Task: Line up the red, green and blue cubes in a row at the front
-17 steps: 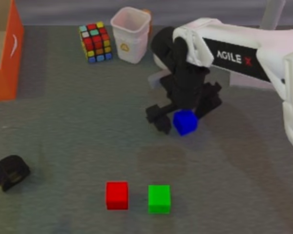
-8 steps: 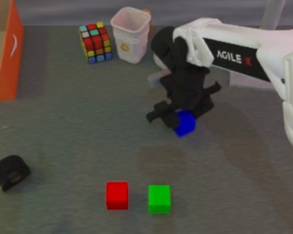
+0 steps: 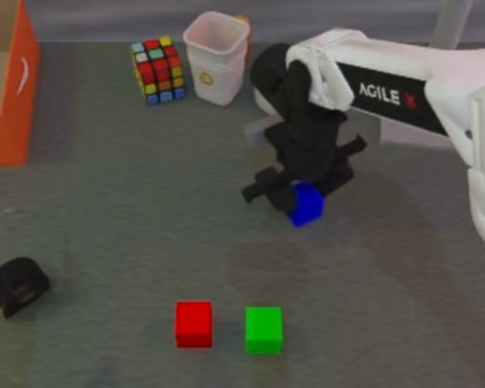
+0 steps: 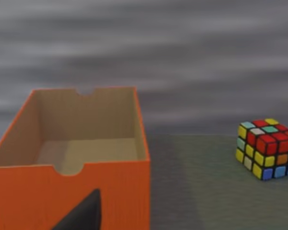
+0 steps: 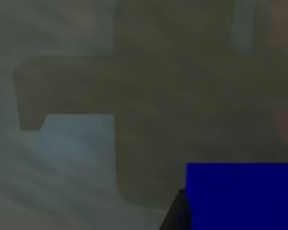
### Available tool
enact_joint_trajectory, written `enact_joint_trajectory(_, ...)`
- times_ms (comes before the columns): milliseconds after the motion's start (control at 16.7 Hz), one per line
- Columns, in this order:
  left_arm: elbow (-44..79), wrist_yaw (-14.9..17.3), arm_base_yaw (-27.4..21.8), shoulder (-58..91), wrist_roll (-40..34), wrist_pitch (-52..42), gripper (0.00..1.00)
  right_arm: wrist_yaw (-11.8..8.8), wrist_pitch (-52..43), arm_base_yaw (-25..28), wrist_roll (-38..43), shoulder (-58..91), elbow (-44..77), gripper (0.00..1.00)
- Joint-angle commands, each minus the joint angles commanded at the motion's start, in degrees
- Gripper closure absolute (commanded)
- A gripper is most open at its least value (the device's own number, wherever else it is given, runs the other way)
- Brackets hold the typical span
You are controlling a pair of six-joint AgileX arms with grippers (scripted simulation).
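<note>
My right gripper (image 3: 296, 194) is at mid-table, right of centre, shut on the blue cube (image 3: 307, 204). In the right wrist view the blue cube (image 5: 242, 196) fills one corner beside a dark fingertip (image 5: 180, 213). Whether the cube touches the table I cannot tell. The red cube (image 3: 194, 324) and the green cube (image 3: 263, 329) sit side by side near the front edge, a small gap between them. My left gripper (image 3: 16, 287) is parked at the front left.
An orange open box (image 3: 8, 89) stands at the back left, also in the left wrist view as the orange box (image 4: 72, 191). A multicoloured puzzle cube (image 3: 158, 70) and a white bin (image 3: 217, 56) stand at the back centre.
The right gripper's fingers closed on the blue cube a second ago and have held it still since. The left arm and the other cubes have not moved.
</note>
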Motion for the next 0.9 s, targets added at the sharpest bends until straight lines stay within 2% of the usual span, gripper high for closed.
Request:
enact_joint_trajectory(420,0.00,0.00,0.00,0.00,0.00,0.00,0.00,-0.02,-12.37,0.49,-0.08,-2.43,9.52,1.00)
enact_joint_trajectory(900,0.00,0.00,0.00,0.00,0.00,0.00,0.00,-0.03,-12.43,0.79,1.60,-4.49,8.27,1.00)
